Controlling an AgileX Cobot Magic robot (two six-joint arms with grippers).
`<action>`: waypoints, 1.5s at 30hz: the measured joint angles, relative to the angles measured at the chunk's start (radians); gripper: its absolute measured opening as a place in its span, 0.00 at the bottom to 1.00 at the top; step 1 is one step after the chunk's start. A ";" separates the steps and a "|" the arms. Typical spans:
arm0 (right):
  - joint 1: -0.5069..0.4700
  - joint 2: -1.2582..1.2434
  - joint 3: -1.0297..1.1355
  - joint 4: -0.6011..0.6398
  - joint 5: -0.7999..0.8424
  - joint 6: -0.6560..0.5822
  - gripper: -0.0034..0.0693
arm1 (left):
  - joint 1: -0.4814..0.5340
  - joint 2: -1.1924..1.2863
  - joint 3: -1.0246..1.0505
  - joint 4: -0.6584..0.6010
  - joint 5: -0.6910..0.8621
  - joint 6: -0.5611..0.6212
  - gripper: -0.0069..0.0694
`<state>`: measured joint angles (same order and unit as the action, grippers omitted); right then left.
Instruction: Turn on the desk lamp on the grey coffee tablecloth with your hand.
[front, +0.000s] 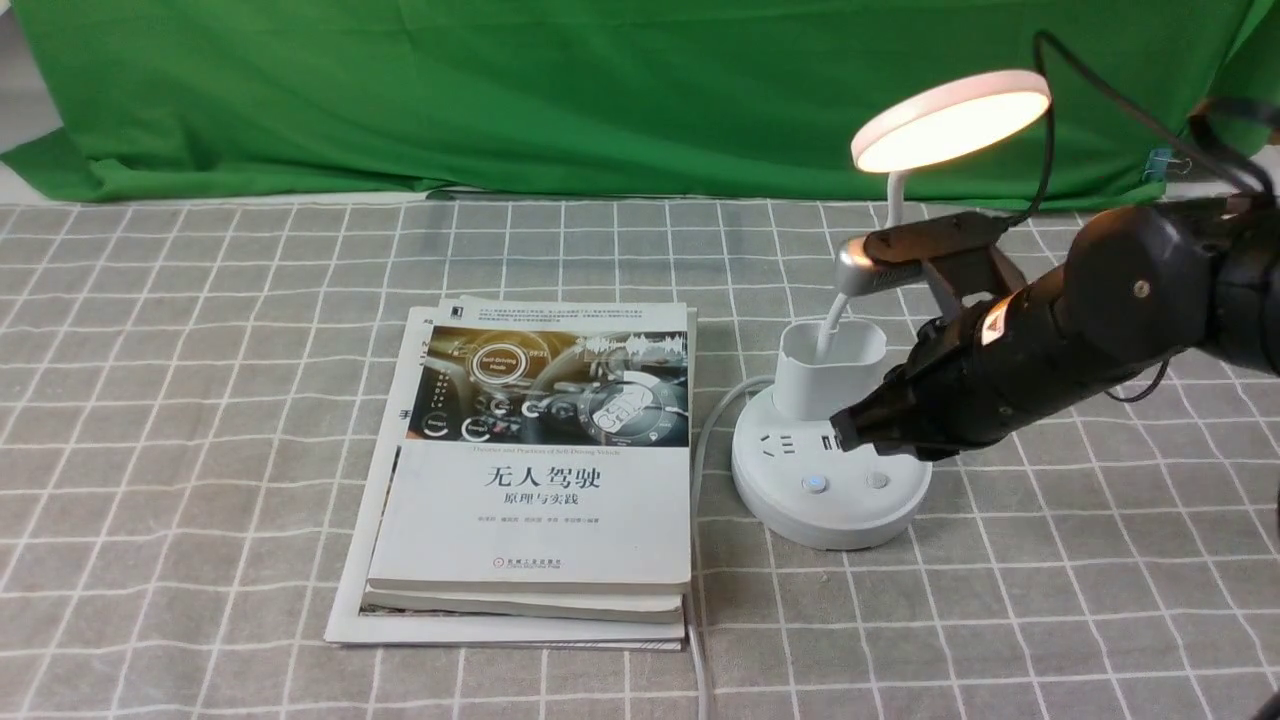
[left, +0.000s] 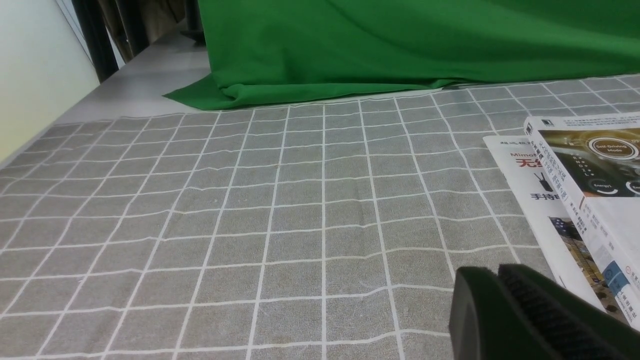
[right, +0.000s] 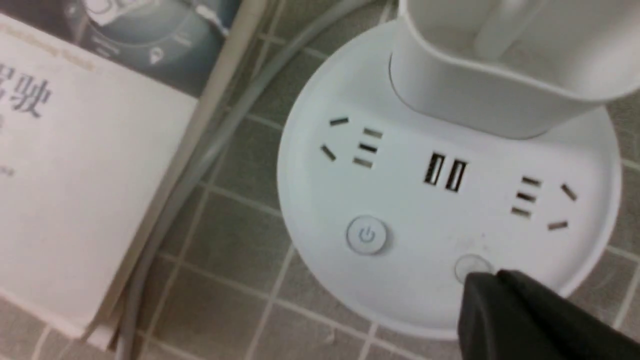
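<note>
The white desk lamp (front: 828, 380) stands on the grey coffee tablecloth (front: 200, 400) at the right, its disc head (front: 950, 118) glowing warm. Its round base (right: 450, 210) carries sockets, a power button (right: 367, 235) lit blue and a second plain button (right: 470, 265). My right gripper (front: 840, 432) is shut and empty, its tip just above the base behind the buttons. In the right wrist view the shut tip (right: 482, 280) overlaps the plain button's edge. My left gripper (left: 492, 272) is shut and empty, low over the cloth at the left; the front view does not show it.
A stack of books (front: 540, 470) lies left of the lamp base, also at the edge of the left wrist view (left: 580, 190). The lamp's grey cord (front: 700, 560) runs between books and base toward the front. A green backdrop cloth (front: 560, 90) hangs along the far edge.
</note>
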<state>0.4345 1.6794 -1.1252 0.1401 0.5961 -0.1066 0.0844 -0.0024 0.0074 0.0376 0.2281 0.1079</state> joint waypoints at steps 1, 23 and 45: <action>0.000 -0.016 0.001 0.000 0.024 0.000 0.10 | 0.000 0.000 0.000 0.000 0.000 0.000 0.12; 0.008 -0.713 0.411 -0.002 0.080 0.088 0.11 | 0.000 0.000 0.000 0.000 0.000 -0.002 0.12; -0.293 -1.502 0.973 -0.093 -0.328 0.029 0.08 | 0.000 0.000 0.000 0.001 0.000 -0.001 0.12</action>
<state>0.1420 0.1776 -0.1519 0.0474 0.2680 -0.0776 0.0844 -0.0024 0.0074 0.0385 0.2281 0.1067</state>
